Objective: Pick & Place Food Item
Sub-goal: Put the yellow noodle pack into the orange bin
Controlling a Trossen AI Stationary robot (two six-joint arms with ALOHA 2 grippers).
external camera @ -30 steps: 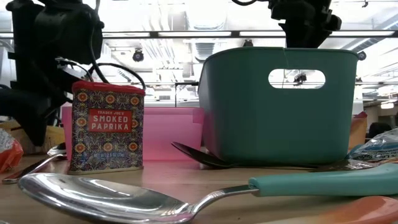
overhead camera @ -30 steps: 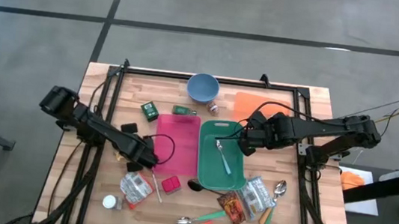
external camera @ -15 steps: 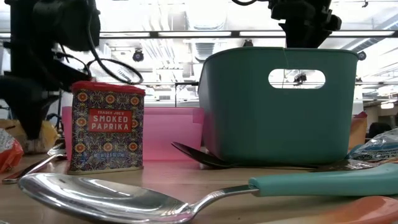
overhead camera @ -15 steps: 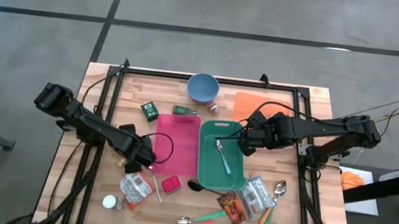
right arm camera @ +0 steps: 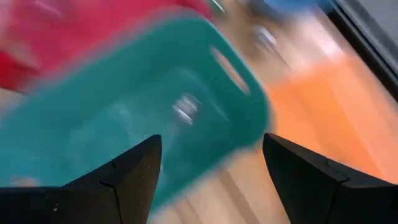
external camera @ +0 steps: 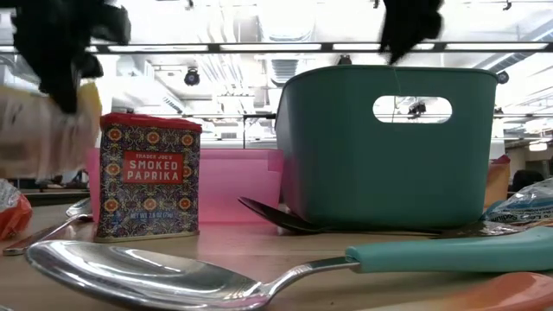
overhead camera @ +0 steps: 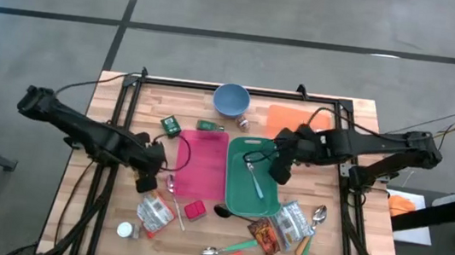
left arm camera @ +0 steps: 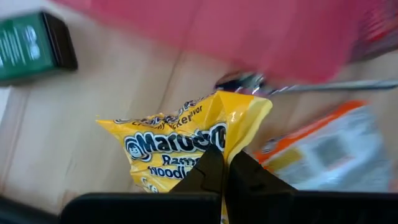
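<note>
Two fingers of my left gripper [left arm camera: 219, 163] are pinched shut on the top edge of a crinkled yellow ramen packet [left arm camera: 180, 146], which hangs lifted off the wooden table [overhead camera: 356, 129], just left of the flat pink tray [overhead camera: 199, 162]. My wrist view alone shows the packet's lettering, with a dark green box [left arm camera: 34, 40], the handle of a metal spoon [left arm camera: 298, 86] and an orange-and-white pouch [left arm camera: 326, 146] on the boards beneath it. From above, the packet is hidden under the left gripper [overhead camera: 153, 164], and only the dark arm shows, reaching in from the table's left edge. The table-height view catches the packet [external camera: 47, 130] as a pale yellow blur in the air, to the left of a red-lidded smoked paprika tin [external camera: 149, 177].

My right gripper [right arm camera: 211, 168] has its fingers spread wide and holds nothing. It hovers over the far part of the deep teal plastic bin [overhead camera: 252, 180], which has a spoon lying inside; from above the right gripper [overhead camera: 282, 164] sits at the bin's right rim. Its wrist view shows the bin's handle slot and an orange mat [right arm camera: 323, 106] beyond it.

A blue bowl [overhead camera: 231, 100] stands at the far edge of the table.
</note>
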